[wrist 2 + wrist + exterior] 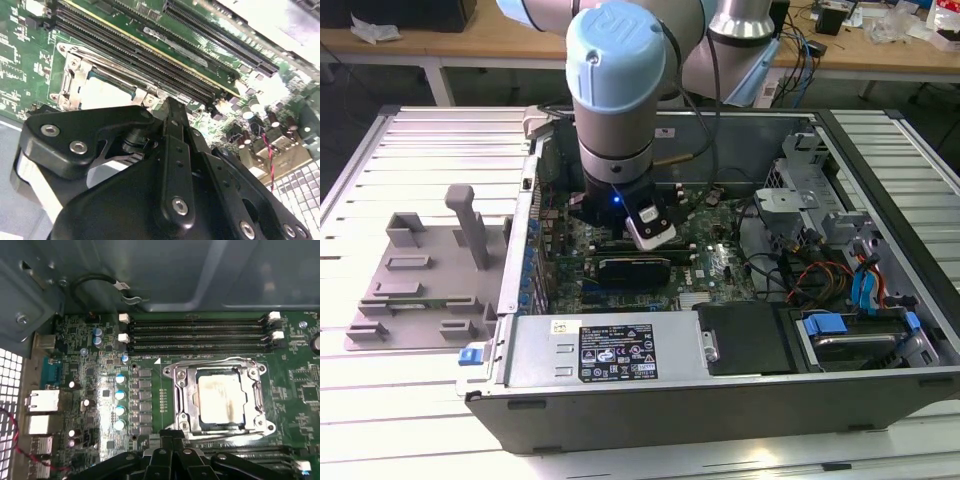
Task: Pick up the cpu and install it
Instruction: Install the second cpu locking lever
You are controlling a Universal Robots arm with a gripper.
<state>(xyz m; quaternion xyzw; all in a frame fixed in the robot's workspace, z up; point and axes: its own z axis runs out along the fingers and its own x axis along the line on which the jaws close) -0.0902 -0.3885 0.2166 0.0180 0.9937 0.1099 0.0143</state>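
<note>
CPU (221,399) was seen seated in the metal socket frame (176,390) on the motherboard (150,385), beside the memory slots (195,332); in the second wrist view only a pale corner of it (102,92) showed above the black tool (170,107). The tool's tips were cut off in the first wrist view and hidden in the exterior view by the arm (615,110), which was lowered inside the open computer case (720,370). The tool was clenched. Nothing was seen held in it.
</note>
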